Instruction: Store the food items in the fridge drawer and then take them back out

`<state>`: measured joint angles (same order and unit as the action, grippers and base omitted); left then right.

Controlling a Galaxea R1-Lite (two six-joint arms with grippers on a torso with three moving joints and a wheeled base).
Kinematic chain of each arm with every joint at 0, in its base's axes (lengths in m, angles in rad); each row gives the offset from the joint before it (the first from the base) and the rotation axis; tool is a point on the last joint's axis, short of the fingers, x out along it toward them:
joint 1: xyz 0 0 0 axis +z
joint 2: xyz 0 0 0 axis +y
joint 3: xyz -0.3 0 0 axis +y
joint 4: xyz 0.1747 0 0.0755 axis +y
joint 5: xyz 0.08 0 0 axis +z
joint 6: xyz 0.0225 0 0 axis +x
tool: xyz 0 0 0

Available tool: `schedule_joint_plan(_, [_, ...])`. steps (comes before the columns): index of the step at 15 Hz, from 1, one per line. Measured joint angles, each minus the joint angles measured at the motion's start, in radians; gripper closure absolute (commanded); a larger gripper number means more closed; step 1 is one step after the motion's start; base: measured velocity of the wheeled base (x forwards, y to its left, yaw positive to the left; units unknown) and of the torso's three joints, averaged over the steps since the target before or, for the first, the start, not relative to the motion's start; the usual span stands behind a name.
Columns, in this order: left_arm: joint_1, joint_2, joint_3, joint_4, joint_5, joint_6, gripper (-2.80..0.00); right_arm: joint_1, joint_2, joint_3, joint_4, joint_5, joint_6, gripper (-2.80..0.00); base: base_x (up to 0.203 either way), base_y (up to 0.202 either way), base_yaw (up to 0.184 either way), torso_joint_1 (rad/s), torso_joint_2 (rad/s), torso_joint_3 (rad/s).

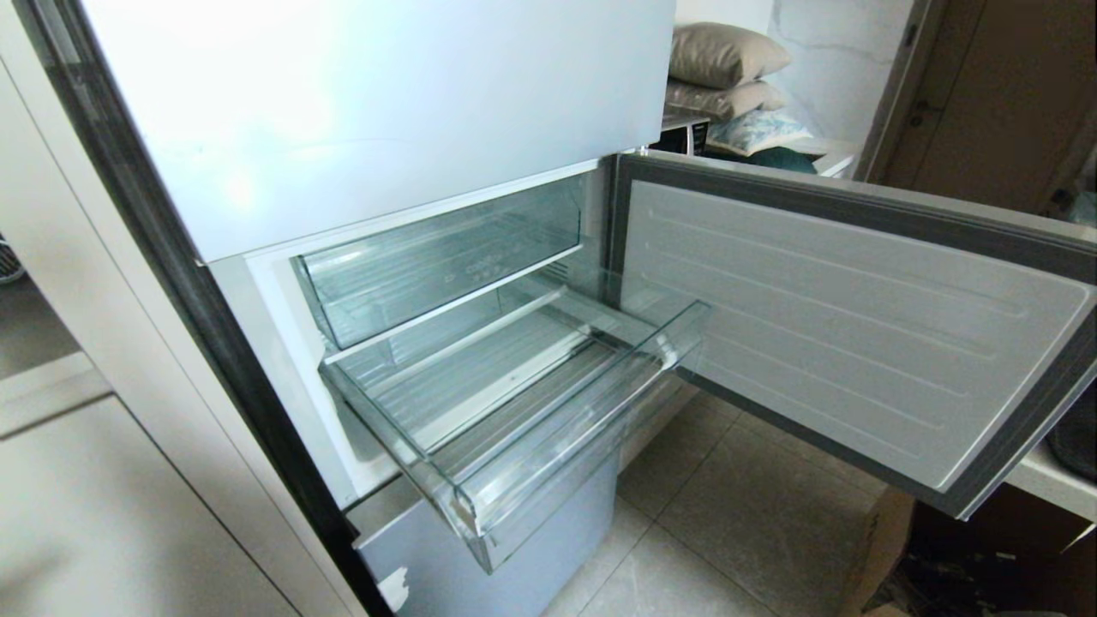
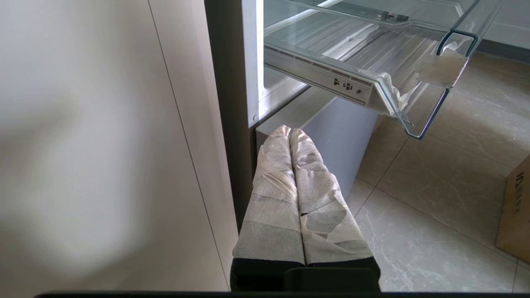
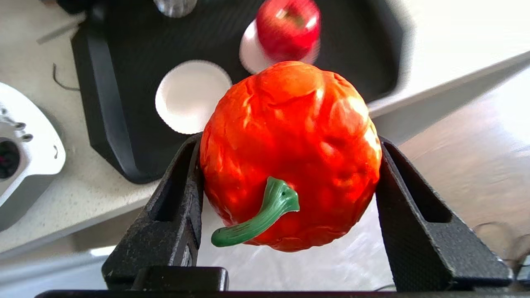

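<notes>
My right gripper point(image 3: 290, 142) is shut on an orange-red ribbed pumpkin-like food item point(image 3: 290, 153) with a green stem, one black finger pressed on each side. It hangs above a black tray point(image 3: 124, 82), where the round red food item point(image 3: 288, 27) rests on a white disc. The fridge drawer point(image 1: 480, 480) of clear plastic stands pulled out and empty in the head view; neither arm shows there. My left gripper point(image 2: 290, 130), its fingers wrapped in tape, is shut on nothing, low beside the fridge under the fridge drawer point(image 2: 414, 103).
The fridge door point(image 1: 857, 326) stands wide open to the right. A clear bin point(image 1: 428, 266) sits above the drawer and a blue-grey panel point(image 1: 531, 548) below it. A bare white disc point(image 3: 192, 96) lies on the tray. A cardboard box point(image 2: 515, 211) stands on the tiled floor.
</notes>
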<state>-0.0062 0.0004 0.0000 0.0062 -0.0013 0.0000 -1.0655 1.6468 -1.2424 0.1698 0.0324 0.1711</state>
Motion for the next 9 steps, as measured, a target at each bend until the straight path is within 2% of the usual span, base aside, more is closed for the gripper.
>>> schedule_joint_plan(3, [0.0, 0.0, 0.0, 0.0, 0.0, 0.0, 0.0, -0.001, 0.159, -0.091, -0.005, 0.076, 0.011, 0.0, 0.0, 0.0, 0.0, 0.0, 0.0, 0.0])
schedule_joint_plan(9, [0.0, 0.0, 0.0, 0.0, 0.0, 0.0, 0.0, 0.066, 0.42, -0.308, -0.005, 0.136, 0.018, 0.0, 0.0, 0.0, 0.0, 0.0, 0.0, 0.0])
